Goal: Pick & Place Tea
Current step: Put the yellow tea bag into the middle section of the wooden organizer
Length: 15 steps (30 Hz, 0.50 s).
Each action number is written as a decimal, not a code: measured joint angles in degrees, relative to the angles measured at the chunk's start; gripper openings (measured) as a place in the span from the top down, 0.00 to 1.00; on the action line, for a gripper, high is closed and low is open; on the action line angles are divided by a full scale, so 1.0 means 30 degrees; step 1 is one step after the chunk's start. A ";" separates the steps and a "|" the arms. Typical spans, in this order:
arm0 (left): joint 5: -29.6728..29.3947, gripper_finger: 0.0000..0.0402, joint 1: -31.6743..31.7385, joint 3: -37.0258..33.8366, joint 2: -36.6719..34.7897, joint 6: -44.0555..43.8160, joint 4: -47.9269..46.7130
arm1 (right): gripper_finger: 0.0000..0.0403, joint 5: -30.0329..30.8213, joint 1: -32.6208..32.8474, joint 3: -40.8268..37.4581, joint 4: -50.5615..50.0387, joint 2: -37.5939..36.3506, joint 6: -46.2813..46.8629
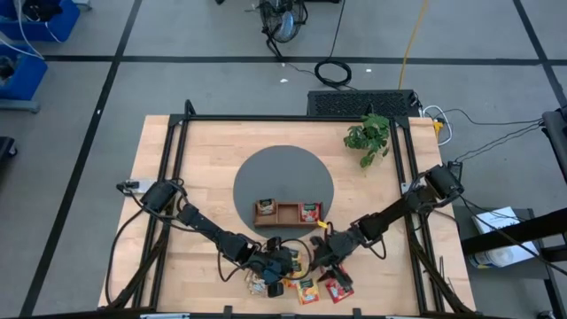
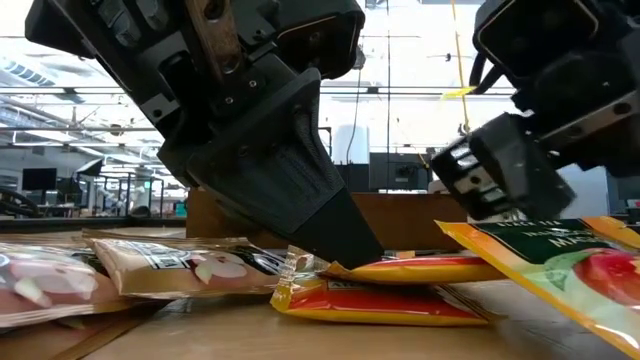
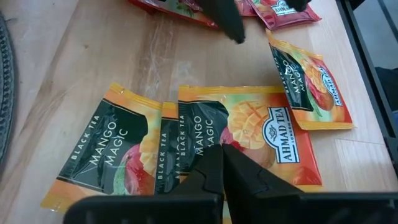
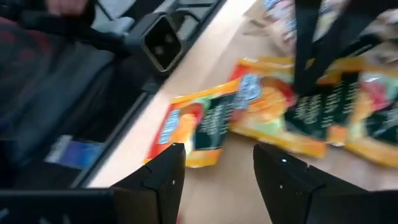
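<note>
Several flat tea packets lie on the wood near the table's near edge: orange mango ones [image 3: 249, 134], [image 1: 306, 290], red ones [image 1: 337, 285], [image 3: 280, 11], and beige ones [image 2: 180, 268], [image 1: 257, 283]. The orange ones overlap in a loose stack [image 2: 390, 285]. My left gripper [image 3: 221, 152], [image 1: 285, 263] is shut and points down onto this stack. My right gripper [image 4: 217, 165], [image 1: 321, 257] is open and hovers just right of it, over a separate orange packet [image 4: 196, 124], touching nothing. The wooden tray [image 1: 288, 213] on the grey round mat holds more packets. My left gripper rests its shut fingertips [image 2: 345, 250] on the top orange packet of the stack [image 3: 249, 124], about mid-packet, coming from above at a slant. The packet lies flat on the ones under it. Whether any foil is caught between the fingers, I cannot tell.
The grey round mat [image 1: 283, 182] lies mid-table, with the tray at its near side. A small green plant [image 1: 368, 137] stands at the far right. A black frame rail [image 3: 370, 74] runs along the near edge beside the packets. Both arms are close together.
</note>
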 joint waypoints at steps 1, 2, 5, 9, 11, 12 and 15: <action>0.0000 0.99 0.0000 -0.0007 0.0000 -0.0007 -0.0003 | 0.56 -0.0037 0.0007 0.0000 -0.0145 0.0000 0.0216; 0.0000 0.99 0.0000 -0.0007 0.0000 -0.0007 -0.0007 | 0.56 -0.0007 0.0007 0.0000 -0.0378 0.0000 0.0376; -0.0005 0.96 0.0000 -0.0007 0.0000 -0.0005 -0.0007 | 0.56 0.0119 0.0000 0.0000 -0.1059 0.0000 0.0924; 0.0001 0.97 0.0031 -0.0007 0.0000 0.0002 -0.0007 | 0.56 0.0635 0.0007 0.0000 -0.1421 0.0000 0.1318; 0.0001 0.99 0.0057 -0.0007 0.0000 0.0008 -0.0014 | 0.56 0.0634 0.0000 0.0000 -0.1353 0.0000 0.1321; 0.0001 0.99 0.0058 -0.0007 0.0000 0.0008 -0.0014 | 0.56 0.0637 0.0003 0.0000 -0.1288 0.0000 0.1325; -0.0054 0.97 0.0083 -0.0007 0.0000 0.0022 -0.0021 | 0.56 0.0606 0.0036 0.0000 -0.1113 0.0000 0.1508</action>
